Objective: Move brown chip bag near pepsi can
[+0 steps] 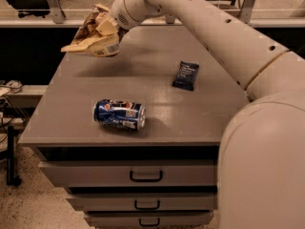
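Observation:
The brown chip bag hangs crumpled in my gripper, lifted above the far left corner of the grey cabinet top. The gripper is shut on the bag's right side, and the bag casts a shadow on the surface below. The pepsi can lies on its side near the front left of the top, well in front of the bag and apart from it. My white arm reaches in from the lower right across the top.
A small dark navy snack packet lies flat at the right middle of the top. Drawers with dark handles face front below. A railing and chairs stand behind the cabinet; cables lie on the floor at left.

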Robot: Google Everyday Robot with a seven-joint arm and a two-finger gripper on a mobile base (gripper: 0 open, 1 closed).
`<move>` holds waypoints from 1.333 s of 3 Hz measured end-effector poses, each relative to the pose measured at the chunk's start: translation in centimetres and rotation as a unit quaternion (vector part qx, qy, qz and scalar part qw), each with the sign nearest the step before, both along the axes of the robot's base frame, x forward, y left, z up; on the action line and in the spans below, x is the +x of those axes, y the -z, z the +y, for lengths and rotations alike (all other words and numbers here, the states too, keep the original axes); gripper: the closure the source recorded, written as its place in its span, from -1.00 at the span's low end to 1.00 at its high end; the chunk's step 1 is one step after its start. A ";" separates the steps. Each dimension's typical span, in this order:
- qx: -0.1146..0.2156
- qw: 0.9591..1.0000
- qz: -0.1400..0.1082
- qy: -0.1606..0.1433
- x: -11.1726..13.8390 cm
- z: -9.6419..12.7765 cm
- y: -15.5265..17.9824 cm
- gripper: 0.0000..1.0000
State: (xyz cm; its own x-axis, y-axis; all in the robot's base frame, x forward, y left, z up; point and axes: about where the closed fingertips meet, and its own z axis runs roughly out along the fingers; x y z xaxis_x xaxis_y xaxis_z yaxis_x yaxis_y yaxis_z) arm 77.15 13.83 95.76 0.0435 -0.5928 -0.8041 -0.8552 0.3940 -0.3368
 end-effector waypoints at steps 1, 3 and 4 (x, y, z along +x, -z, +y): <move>0.002 1.000 -0.004 -0.026 -2.7 -0.7 -0.2 1.00; -0.002 0.998 0.013 -0.058 -6.8 -1.8 1.0 1.00; -0.017 0.997 0.027 -0.065 -8.5 -2.8 1.8 1.00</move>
